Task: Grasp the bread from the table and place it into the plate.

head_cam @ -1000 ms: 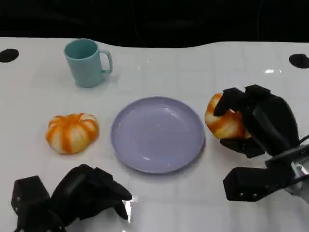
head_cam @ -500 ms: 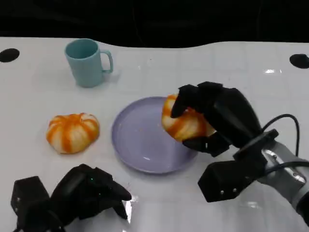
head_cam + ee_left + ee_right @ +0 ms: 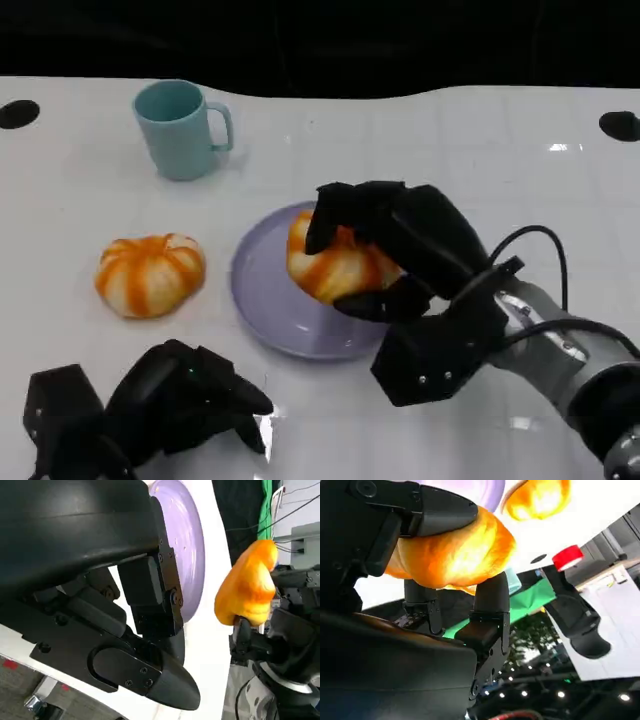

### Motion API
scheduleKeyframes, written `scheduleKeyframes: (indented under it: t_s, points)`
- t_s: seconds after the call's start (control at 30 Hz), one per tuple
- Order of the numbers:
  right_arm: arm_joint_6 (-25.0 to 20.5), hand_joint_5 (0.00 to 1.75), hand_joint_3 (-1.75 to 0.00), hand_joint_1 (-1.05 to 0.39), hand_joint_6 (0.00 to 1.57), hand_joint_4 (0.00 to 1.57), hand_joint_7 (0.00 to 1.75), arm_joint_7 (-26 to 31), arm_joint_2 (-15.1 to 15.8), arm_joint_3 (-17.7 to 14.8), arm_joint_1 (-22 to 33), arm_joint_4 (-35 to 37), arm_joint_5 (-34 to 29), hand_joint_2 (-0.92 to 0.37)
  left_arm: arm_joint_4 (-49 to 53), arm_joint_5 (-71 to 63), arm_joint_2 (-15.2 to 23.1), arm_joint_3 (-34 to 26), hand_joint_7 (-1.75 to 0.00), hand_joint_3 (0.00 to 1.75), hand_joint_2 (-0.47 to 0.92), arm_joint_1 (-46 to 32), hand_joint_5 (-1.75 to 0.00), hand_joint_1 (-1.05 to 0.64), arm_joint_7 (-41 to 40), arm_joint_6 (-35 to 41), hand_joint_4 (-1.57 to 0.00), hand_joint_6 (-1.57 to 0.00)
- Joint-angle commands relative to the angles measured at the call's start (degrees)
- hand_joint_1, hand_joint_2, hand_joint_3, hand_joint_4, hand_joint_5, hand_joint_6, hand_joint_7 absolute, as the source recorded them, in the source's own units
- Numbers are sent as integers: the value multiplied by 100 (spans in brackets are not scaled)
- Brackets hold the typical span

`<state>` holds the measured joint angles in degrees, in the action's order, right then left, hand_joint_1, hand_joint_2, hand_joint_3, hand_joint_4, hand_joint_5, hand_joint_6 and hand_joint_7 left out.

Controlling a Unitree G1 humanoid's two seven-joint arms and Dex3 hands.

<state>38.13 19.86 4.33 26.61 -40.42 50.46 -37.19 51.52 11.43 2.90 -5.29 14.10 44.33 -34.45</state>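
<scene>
My right robot hand (image 3: 385, 250) grips the bread (image 3: 335, 265) just over the purple plate (image 3: 262, 290) — grasp and carry look done, only lowering and letting go remain — while my left robot hand (image 3: 165, 405) rests curled, holding nothing, on the surface (image 3: 400, 140).

White table (image 3: 480, 150), teal mug (image 3: 180, 130) at back left, purple plate (image 3: 265, 300) central, orange-striped bread (image 3: 150, 274) left of it

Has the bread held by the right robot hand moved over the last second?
Yes. The bread, held by the right robot hand, has travelled leftward in the head view from beside the plate to over it.
</scene>
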Motion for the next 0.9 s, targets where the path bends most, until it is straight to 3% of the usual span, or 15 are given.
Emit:
scheduleKeyframes:
  t_s: [0.03, 0.13, 0.2, 0.27, 0.3, 0.37, 0.5, 0.7, 0.73, 0.8, 0.9]
  points:
    - [60, 174, -138, -15, 81, 85, 133, -163, -48, -88, -125, 269, 224, -36, -22, 2, 79, 15, -3, 0, 85, -43, -91, -105, -7, -3, -123, -157]
    - [-30, 152, -111, -22, 79, 75, 94, -375, -23, -85, -123, 276, 279, -47, 6, 37, 71, 6, -3, 0, 85, -37, -91, -105, 36, -8, -123, -157]
    - [-103, 126, -82, -30, 65, 60, 67, -567, 15, -77, -109, 211, 304, -60, 9, 39, 69, 8, -3, 0, 85, -40, -91, -105, 36, -18, -123, -156]
    - [-237, 109, -60, -36, 57, 50, 51, -854, 74, -65, -89, 76, 311, -71, 6, 41, 67, 9, -2, 0, 86, -43, -91, -105, 34, -20, -123, -156]
    - [-300, 94, -37, -45, 47, 39, 40, -963, 98, -63, -76, 7, 303, -83, 3, 45, 66, 9, -2, 0, 85, -46, -91, -105, 34, -17, -123, -156]
    - [-444, 86, -25, -49, 42, 33, 33, -1184, 148, -57, -46, -136, 291, -90, -10, 35, 68, 17, -2, 0, 85, -51, -90, -105, 15, -6, -123, -156]
    - [-850, 69, -24, -74, 18, 8, 17, -1702, 253, -63, 73, -552, 316, -92, -29, 19, 71, 30, -3, 0, 85, -50, -91, -105, -19, 27, -123, -157]
    - [-1228, 67, -25, -78, 14, 4, 14, -2073, 362, -64, 250, -1048, 308, -92, -42, 25, 67, 32, -3, 0, 85, -52, -91, -105, -26, 51, -124, -157]
    - [-1353, 53, -29, -86, 7, 2, 9, -2210, 427, -52, 309, -1223, 285, -92, -50, 31, 63, 31, -3, 0, 85, -53, -90, -105, -27, 64, -123, -157]
    - [-1520, 43, -31, -91, 3, 0, 7, -2412, 540, -57, 448, -1534, 278, -92, -54, 43, 58, 28, -3, 0, 84, -51, -90, -105, -13, 69, -123, -157]
    - [-1562, 40, -32, -92, 3, 0, 6, -2482, 649, -99, 630, -1810, 318, -92, -46, 47, 58, 26, -2, 0, 84, -43, -89, -105, -2, 73, -123, -157]
